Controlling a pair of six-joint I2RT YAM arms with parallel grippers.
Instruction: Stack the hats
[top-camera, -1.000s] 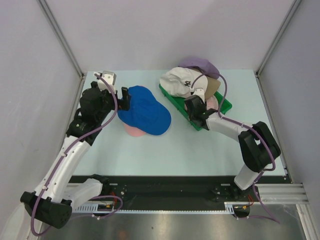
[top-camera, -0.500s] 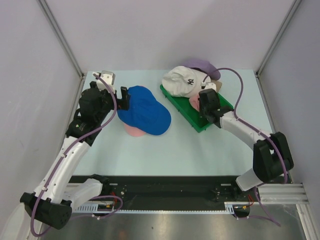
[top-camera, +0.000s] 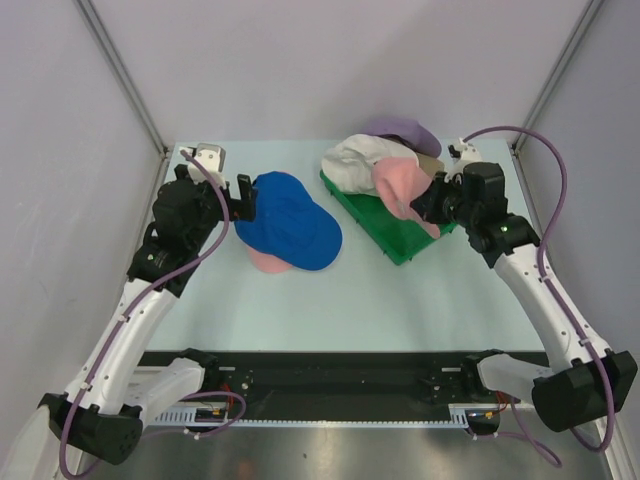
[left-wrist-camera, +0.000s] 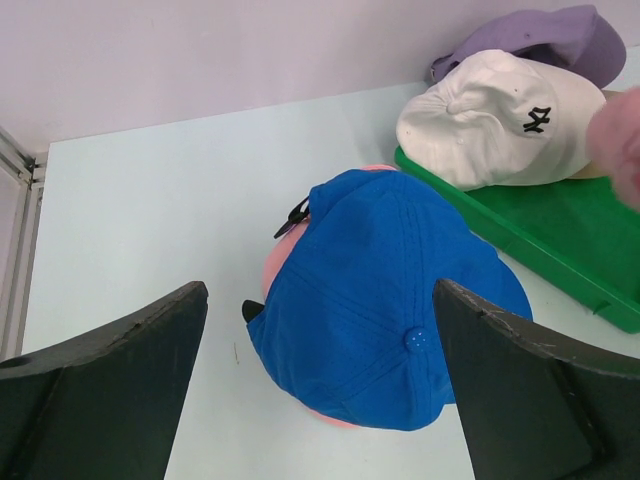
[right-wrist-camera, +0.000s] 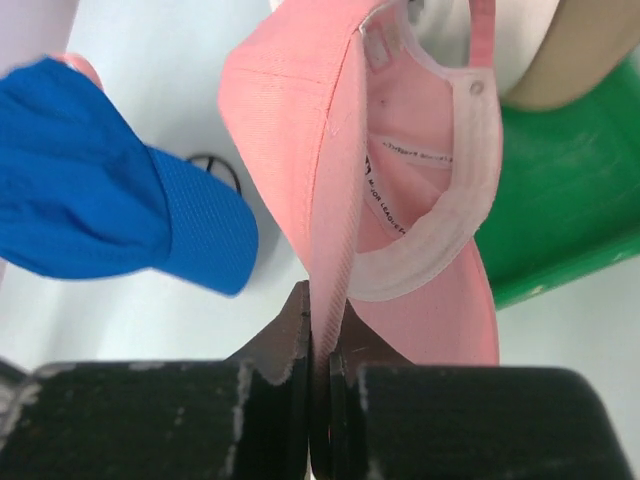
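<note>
A royal blue cap (top-camera: 292, 222) lies on the table left of centre, with a pink edge (top-camera: 264, 262) showing from under it. My left gripper (top-camera: 245, 196) is open and empty just left of the blue cap (left-wrist-camera: 385, 310), which lies between and below its fingers. My right gripper (top-camera: 432, 203) is shut on the brim of a pink cap (top-camera: 398, 186) and holds it above the green tray. The pink cap (right-wrist-camera: 300, 120) hangs from the shut gripper (right-wrist-camera: 325, 330). The white cap (top-camera: 348, 163) and lavender cap (top-camera: 405, 130) sit at the tray's far end. The tan cap (right-wrist-camera: 590, 50) shows only partly.
The flat green tray (top-camera: 398, 238) lies slanted right of centre, also in the left wrist view (left-wrist-camera: 560, 230). A thin black wire loop (right-wrist-camera: 215, 172) lies on the table by the blue cap's brim (right-wrist-camera: 205, 240). Grey walls close in the left, right and back sides.
My right arm has swung out to the right and lifted the pink cap off the tray, in front of the white cap. My left arm has hardly moved.
</note>
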